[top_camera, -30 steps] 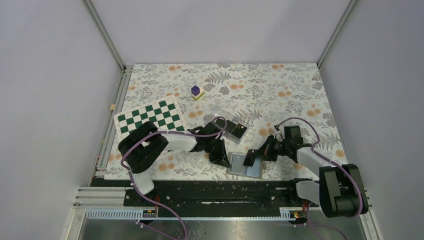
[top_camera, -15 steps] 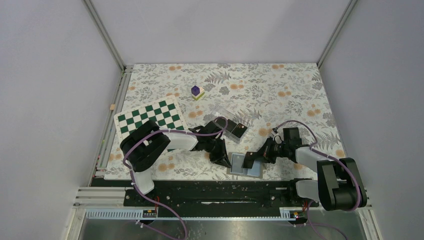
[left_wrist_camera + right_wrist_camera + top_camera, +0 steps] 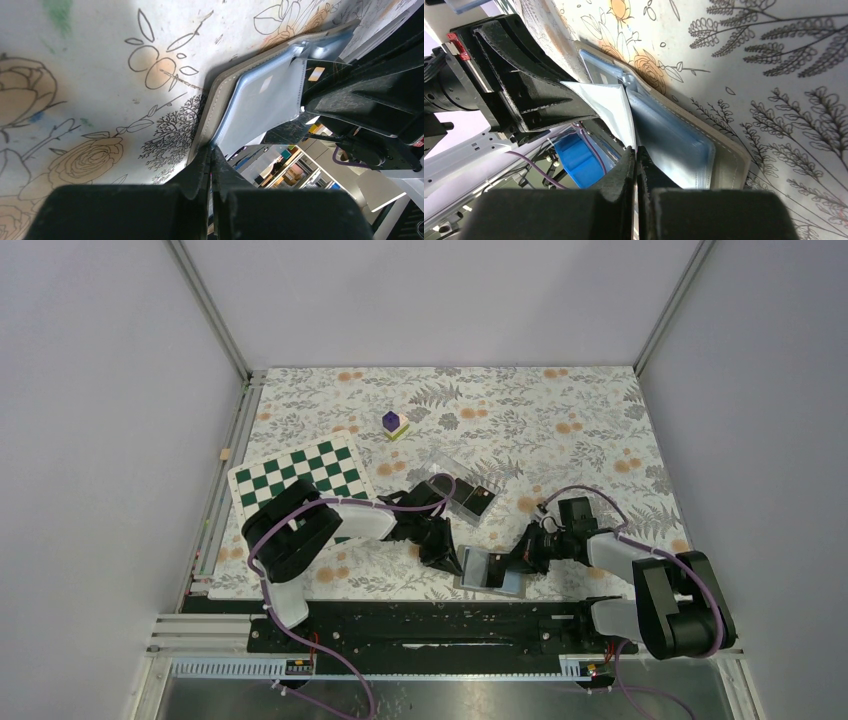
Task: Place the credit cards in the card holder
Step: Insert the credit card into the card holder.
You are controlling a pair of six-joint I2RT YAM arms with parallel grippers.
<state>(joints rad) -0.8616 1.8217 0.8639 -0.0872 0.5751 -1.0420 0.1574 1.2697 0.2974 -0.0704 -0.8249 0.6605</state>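
Observation:
The card holder [image 3: 478,576] lies open near the table's front edge, grey-brown outside and pale blue inside [image 3: 265,100]. My left gripper [image 3: 212,148] is shut on its left edge and holds that side raised. My right gripper [image 3: 634,149] is shut on a black credit card [image 3: 498,563]. The card is tilted, with its far end at the holder's inner pockets [image 3: 674,145]. It looks glossy white from glare in the right wrist view [image 3: 609,107]. Its gold spot [image 3: 316,73] shows in the left wrist view. More black cards [image 3: 478,500] lie in a clear plastic box.
The clear plastic box [image 3: 452,480] sits just behind the left gripper [image 3: 452,560]. A green-and-white chessboard [image 3: 300,472] lies at the left. A purple cube [image 3: 392,422] stands at mid-back. The table's front rail runs right below the holder.
My right gripper has moved toward the table's front edge with the card, bringing it farther over the holder. The left gripper has stayed on the holder's edge.

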